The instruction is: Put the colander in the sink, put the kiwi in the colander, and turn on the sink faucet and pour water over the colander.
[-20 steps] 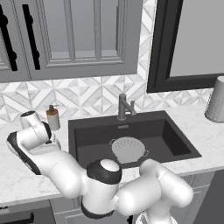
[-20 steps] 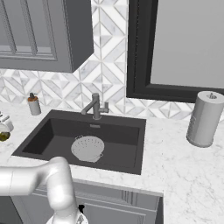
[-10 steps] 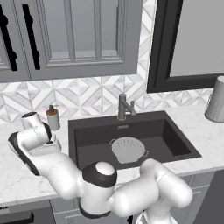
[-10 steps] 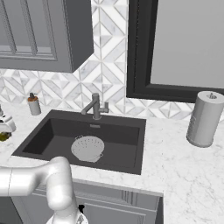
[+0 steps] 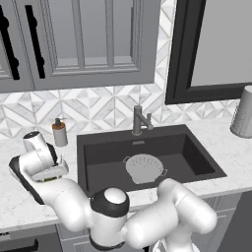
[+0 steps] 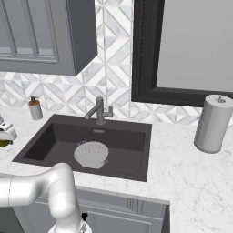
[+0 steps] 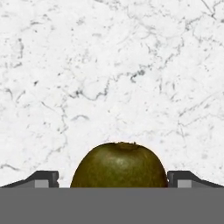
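1. Hand view: kiwi (image 7: 119,165) lies on the marble table (image 7: 109,65), sitting between the two tips of the tool (image 7: 113,178); tips stand wide on either side, gaps visible, nothing gripped.
2. Left base view: tool (image 5: 49,170) hangs low over the table, left of the sink (image 5: 197,155), near the soap bottle (image 5: 59,133).
3. Colander (image 5: 143,167) is already in the sink by the drain, below the faucet (image 5: 139,119); first step looks done.
4. Right base view: colander (image 6: 91,153) empty, no water seen from the faucet (image 6: 100,110).
5. Left to do, as I judge it: close on kiwi, carry it to colander, turn on faucet.
6. Paper roll (image 6: 212,123) stands far right, not involved.
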